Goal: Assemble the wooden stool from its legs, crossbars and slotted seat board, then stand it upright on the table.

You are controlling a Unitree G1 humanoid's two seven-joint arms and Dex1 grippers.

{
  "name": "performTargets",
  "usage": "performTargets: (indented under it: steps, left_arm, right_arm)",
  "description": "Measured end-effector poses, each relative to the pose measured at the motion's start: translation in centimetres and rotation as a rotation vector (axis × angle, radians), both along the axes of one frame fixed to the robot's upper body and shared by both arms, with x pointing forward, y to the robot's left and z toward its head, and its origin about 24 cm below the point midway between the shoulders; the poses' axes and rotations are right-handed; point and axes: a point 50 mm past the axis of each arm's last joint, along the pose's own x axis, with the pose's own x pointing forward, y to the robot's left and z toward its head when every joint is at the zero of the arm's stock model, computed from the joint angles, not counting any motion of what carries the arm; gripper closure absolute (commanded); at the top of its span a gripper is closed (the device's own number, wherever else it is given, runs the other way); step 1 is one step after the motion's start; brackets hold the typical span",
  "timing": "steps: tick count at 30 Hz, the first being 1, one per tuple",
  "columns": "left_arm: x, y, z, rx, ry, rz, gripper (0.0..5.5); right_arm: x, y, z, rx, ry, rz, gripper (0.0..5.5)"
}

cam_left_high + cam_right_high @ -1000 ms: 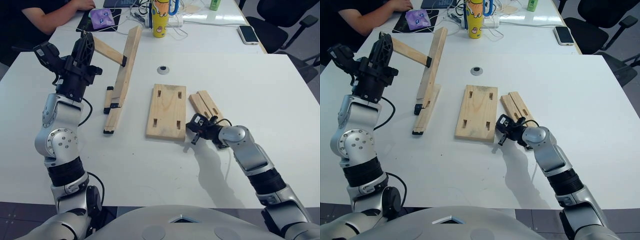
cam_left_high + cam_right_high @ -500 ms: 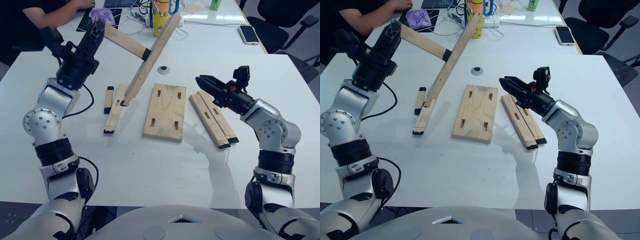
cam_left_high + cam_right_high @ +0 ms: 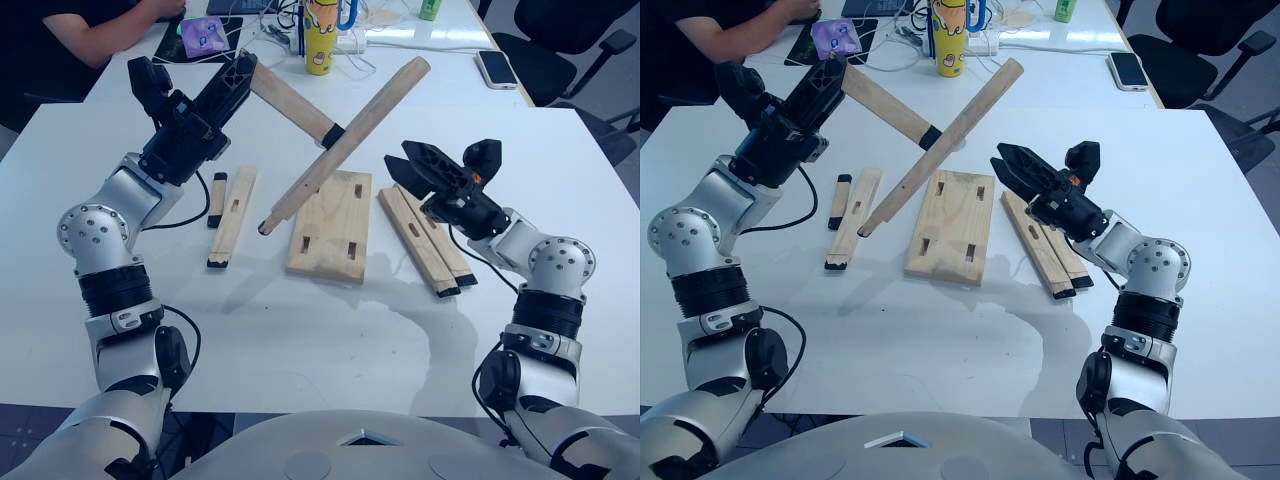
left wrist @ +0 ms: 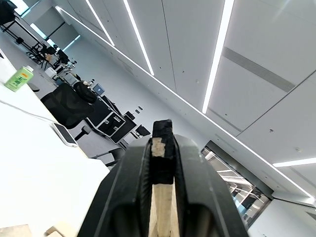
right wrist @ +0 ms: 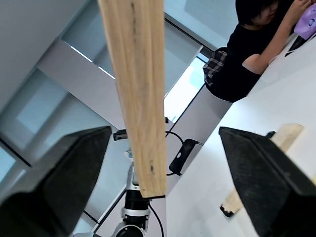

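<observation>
The left tool (image 3: 238, 80) is pressed together on the end of a crossbar (image 3: 290, 100), which is pinched between its two fingers; in the left wrist view the black-capped end of the wood is seen clamped between them. The crossbar is joined at a dark joint to a long leg (image 3: 360, 115), and the two pieces are held raised above the tabletop (image 3: 300, 330). The long axis of the leg is slanted: its upper end is pointed away and to the right, and its lower end is pointed down towards the near left, just beside the left edge of the seat board (image 3: 328, 228). That lower end is not touching the tabletop.

The right tool (image 3: 397, 153) is spread wide and nothing is held in it; it is raised above the far end of two legs (image 3: 425, 238) that are laid side by side just right of the seat board.

The slotted seat board is laid flat, its long axis directed away from the robot. Another leg (image 3: 232, 212) and a short black-tipped piece (image 3: 217, 197) are laid flat to its left.
</observation>
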Motion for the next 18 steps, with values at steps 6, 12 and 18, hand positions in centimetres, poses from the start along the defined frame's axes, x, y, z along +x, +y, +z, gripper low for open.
performTargets:
  steps: [6, 12, 18]
  left_arm:
    - [-0.3, -1.1, -0.1, -0.006, 0.013, -0.057, 5.05]
    - [-0.6, -1.6, 0.1, -0.001, 0.015, -0.081, 5.05]
    - [-1.0, -2.2, 0.2, -0.016, 0.028, -0.129, 5.05]
  right_arm:
    - [-0.1, 0.4, 0.8, 0.054, -0.032, 0.018, 1.31]
    - [-0.9, 0.8, 2.3, 0.138, -0.086, 0.093, 1.31]
    - [-0.5, 0.8, 2.3, 0.117, -0.074, 0.046, 1.49]
